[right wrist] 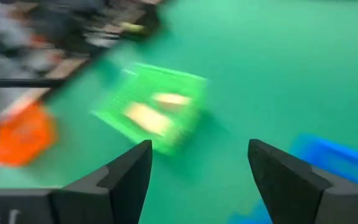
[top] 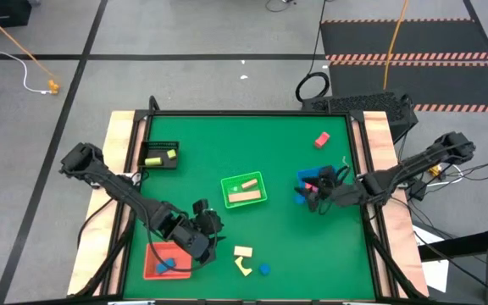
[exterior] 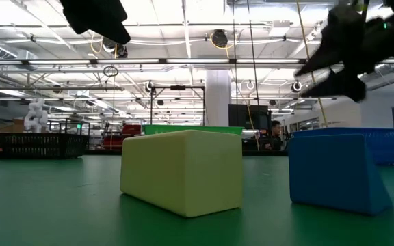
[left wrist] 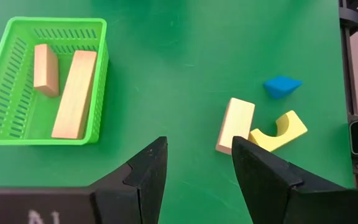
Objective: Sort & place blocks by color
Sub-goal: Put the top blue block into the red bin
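Note:
Three loose blocks lie flat near the table's near edge: a cream bar (top: pixel 243 252) (left wrist: pixel 235 124), a yellow arch (top: pixel 244 267) (left wrist: pixel 278 132) touching the bar's end, and a blue block (top: pixel 264 269) (left wrist: pixel 282 86). A red block (top: pixel 322 140) lies alone toward the far right. My left gripper (top: pixel 208 222) (left wrist: pixel 197 146) hovers open and empty between the red tray and the green tray, left of the loose blocks. My right gripper (top: pixel 313 198) (right wrist: pixel 197 146) hangs open and empty over the blue tray (top: pixel 305 178). In the low view the yellow arch (exterior: pixel 183 169) and blue block (exterior: pixel 334 171) stand close up.
The green tray (top: pixel 244 189) (left wrist: pixel 42 81) holds two cream bars. The black tray (top: pixel 161 155) at far left holds yellow-green pieces. The red tray (top: pixel 166 259) at near left holds blue pieces. Bare green mat lies between the trays; wooden strips edge the table's left and right.

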